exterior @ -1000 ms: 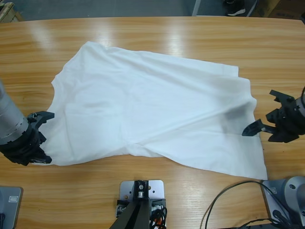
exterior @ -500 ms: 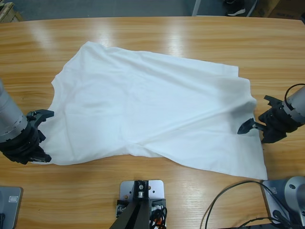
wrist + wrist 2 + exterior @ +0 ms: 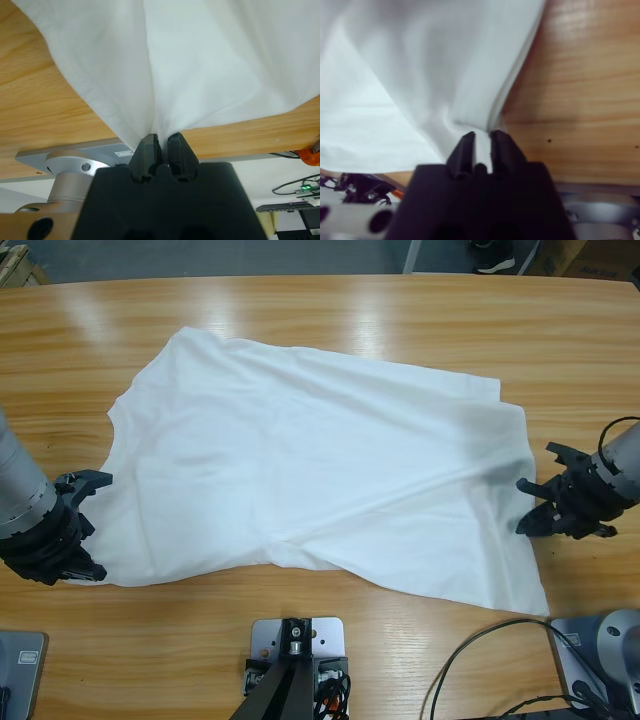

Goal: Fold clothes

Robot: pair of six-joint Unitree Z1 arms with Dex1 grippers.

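We see a plain white shirt (image 3: 310,475) spread over the middle of the wooden desk (image 3: 330,310), its near hem running close to the desk's near edge and dipping lowest at the near right corner. The cloth lies mostly flat, with soft creases running from the near middle toward the right side, and a shallow notch shows on its left edge.

At the near left corner of the shirt, the left pincer (image 3: 82,530) sits low on the desk, and in the left wrist view we see the left pincer's (image 3: 161,150) jaws pressed together on a gathered fold of the white cloth (image 3: 200,60), which fans out from the tips.

On the right side, the right pincer (image 3: 548,508) meets the shirt's right edge. In the right wrist view the right pincer (image 3: 481,142) pinches a bunched ridge of the fabric (image 3: 420,65) between nearly closed jaws, bare wood showing beside it.

Farther off, the shirt's far edge slants across the desk, and past the desk's far rim lies a grey floor (image 3: 250,258).
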